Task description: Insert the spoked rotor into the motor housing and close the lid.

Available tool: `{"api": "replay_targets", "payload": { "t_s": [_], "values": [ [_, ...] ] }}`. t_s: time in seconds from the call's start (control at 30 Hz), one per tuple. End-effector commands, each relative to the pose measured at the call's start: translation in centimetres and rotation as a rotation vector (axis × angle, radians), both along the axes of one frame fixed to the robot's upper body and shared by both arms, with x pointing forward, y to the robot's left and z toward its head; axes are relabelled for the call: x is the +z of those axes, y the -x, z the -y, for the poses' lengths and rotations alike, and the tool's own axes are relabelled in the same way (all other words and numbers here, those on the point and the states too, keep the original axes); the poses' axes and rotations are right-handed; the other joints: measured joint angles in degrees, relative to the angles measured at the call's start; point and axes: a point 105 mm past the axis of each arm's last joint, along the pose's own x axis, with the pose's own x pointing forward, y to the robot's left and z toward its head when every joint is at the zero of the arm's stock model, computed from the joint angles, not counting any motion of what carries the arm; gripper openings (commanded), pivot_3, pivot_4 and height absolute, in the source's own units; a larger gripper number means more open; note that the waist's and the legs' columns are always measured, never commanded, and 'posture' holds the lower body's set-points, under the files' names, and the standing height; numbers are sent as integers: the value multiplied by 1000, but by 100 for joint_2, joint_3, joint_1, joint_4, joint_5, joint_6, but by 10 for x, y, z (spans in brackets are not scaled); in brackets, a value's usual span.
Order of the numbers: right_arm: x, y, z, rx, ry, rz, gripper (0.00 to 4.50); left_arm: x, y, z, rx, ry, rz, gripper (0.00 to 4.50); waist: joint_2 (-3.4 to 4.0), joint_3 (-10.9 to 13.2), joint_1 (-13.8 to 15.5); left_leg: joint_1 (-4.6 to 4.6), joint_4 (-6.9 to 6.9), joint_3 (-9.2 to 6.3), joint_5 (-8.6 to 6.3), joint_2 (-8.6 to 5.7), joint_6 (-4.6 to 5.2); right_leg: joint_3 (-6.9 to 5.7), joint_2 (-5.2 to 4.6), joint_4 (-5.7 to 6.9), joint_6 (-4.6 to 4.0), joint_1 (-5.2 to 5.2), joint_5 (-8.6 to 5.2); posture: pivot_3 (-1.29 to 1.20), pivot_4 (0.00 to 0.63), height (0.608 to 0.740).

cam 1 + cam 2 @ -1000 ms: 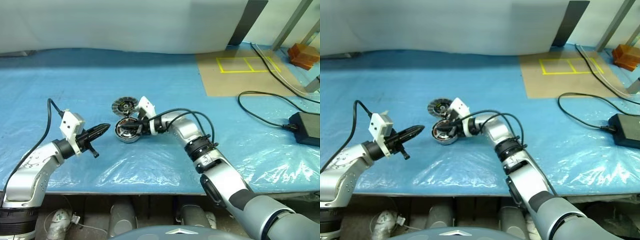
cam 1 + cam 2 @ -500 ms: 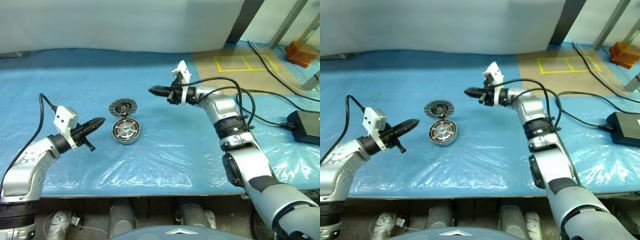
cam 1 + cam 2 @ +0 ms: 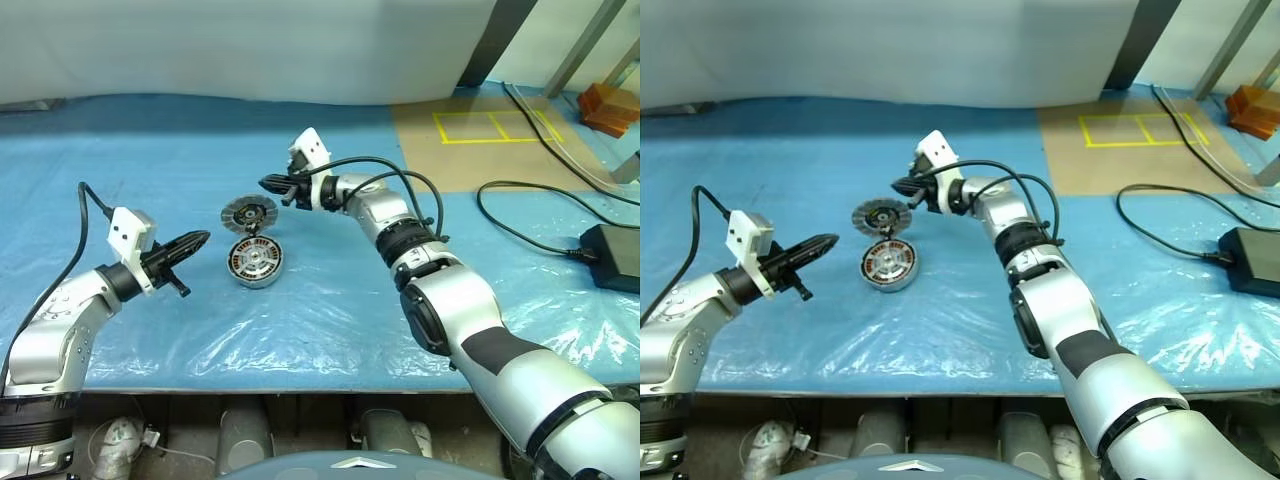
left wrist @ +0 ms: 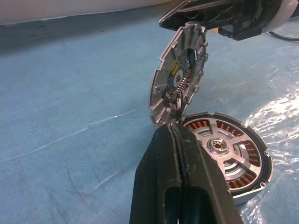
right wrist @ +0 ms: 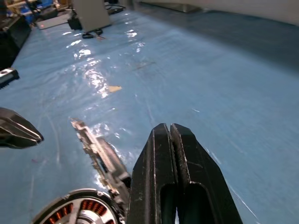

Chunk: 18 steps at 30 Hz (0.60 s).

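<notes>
Left wrist view: lid (image 4: 180,77) leans on edge against housing (image 4: 224,161), rotor seated inside; right gripper (image 3: 268,183), clenched empty, hovers above to tip it; left gripper (image 3: 203,239) clenched, idle.

1 motor housing (image 3: 256,261) w/ 1 spoked rotor (image 4: 223,148) seated in it. 1 lid (image 3: 248,213), tilted on edge at housing's 12 o'clock. 2 grippers: left gripper (image 3: 200,239) at housing's 9, right gripper (image 3: 268,183) at lid's 1. 1 black power brick (image 3: 612,255) far off at 3, 1 orange block (image 3: 609,104) at 2. 2 yellow tape squares (image 3: 493,127).
</notes>
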Motion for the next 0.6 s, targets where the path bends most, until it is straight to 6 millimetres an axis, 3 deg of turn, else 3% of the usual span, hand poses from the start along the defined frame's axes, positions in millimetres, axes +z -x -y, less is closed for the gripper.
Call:
{"api": "replay_targets", "payload": {
  "t_s": [0.03, 0.17, 0.3, 0.6],
  "values": [
    [12, 13, -12, 113, -6, 50, 31, 9, 9, 1, -37, -6, 32, 0, 0, 0, 0, 0, 0, 0, 0, 0, 0, -1, 0, 0, 0, 0, 0, 0, 150, 740],
    [12, 41, -19, 305, 27, 126, 31, 6, 17, -5, -57, -78, 19, 0, -3, 0, 3, 1, 0, -1, 0, 7, 0, -5, 3, 1, 0, 0, 0, 0, 150, 740],
    [-3, 57, -16, 387, 105, 161, 31, 6, 18, -6, -63, -83, 14, 0, -3, 0, 3, 1, 1, -1, 0, 6, 1, -5, 2, 1, 1, 1, 0, 0, 150, 740],
    [-52, 50, -10, 298, 262, 191, 31, 7, 10, -4, -54, -80, 22, 0, -4, 0, -14, 11, 2, 0, 0, 4, 0, 0, 2, 11, 0, 2, 0, 0, 150, 740]
  ]
}}
